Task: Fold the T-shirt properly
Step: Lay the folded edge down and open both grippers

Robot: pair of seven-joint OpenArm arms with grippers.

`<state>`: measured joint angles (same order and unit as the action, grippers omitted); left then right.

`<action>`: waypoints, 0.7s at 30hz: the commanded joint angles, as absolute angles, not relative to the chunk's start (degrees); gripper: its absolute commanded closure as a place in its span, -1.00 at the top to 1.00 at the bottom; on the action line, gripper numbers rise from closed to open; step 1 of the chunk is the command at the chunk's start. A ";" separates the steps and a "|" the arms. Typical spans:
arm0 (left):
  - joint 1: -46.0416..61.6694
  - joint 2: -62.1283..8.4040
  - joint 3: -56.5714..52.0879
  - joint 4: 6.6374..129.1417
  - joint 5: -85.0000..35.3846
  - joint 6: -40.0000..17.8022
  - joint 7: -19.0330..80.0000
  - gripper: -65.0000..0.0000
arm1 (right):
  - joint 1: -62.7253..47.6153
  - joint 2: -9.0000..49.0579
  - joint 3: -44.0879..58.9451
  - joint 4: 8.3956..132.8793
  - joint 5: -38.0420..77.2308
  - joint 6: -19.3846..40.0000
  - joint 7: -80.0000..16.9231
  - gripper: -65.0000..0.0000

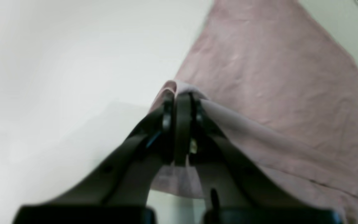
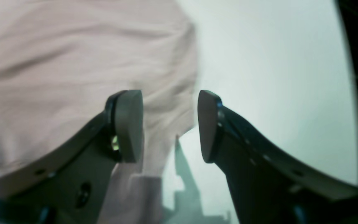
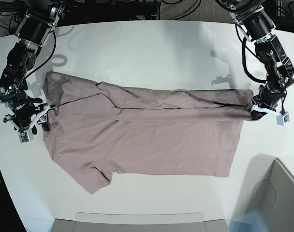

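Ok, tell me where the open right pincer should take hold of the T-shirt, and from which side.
Judging by the pose, grip the shoulder edge of the T-shirt by the collar end, right beside the right pincer. Its jaws stand open there, at the cloth's edge in the right wrist view. Come in from the bare table side, outward of the shirt. The left pincer already pinches the hem end, so the grips would mirror.

One T-shirt (image 3: pixel 147 130), two pincers, left (image 3: pixel 252 110) and right (image 3: pixel 44 117)

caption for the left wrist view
Left gripper pinching a fold of the pink T-shirt above the white table.
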<state>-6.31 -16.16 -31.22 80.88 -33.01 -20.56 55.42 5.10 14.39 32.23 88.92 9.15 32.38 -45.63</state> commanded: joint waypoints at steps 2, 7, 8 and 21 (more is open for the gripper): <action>-6.73 -16.84 -31.34 81.19 -33.36 -20.53 54.73 -1.00 | 4.53 14.90 32.31 90.42 12.00 32.40 -44.44 -0.12; -6.81 -16.92 -31.16 76.09 -33.36 -20.53 54.64 -1.00 | 1.36 13.32 29.23 90.42 14.64 32.40 -44.53 -0.12; -6.90 -17.10 -30.55 75.56 -33.36 -20.44 54.64 -1.00 | 0.84 13.32 28.26 90.42 14.64 32.40 -44.53 -0.12; -8.04 -17.19 -27.82 75.47 -33.63 -5.93 53.85 -0.53 | -0.22 12.26 25.89 90.42 14.64 32.40 -44.53 -0.12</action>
<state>-6.79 -16.32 -27.75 74.48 -32.97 -5.56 55.18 -1.26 11.46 25.69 89.25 13.76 32.38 -46.02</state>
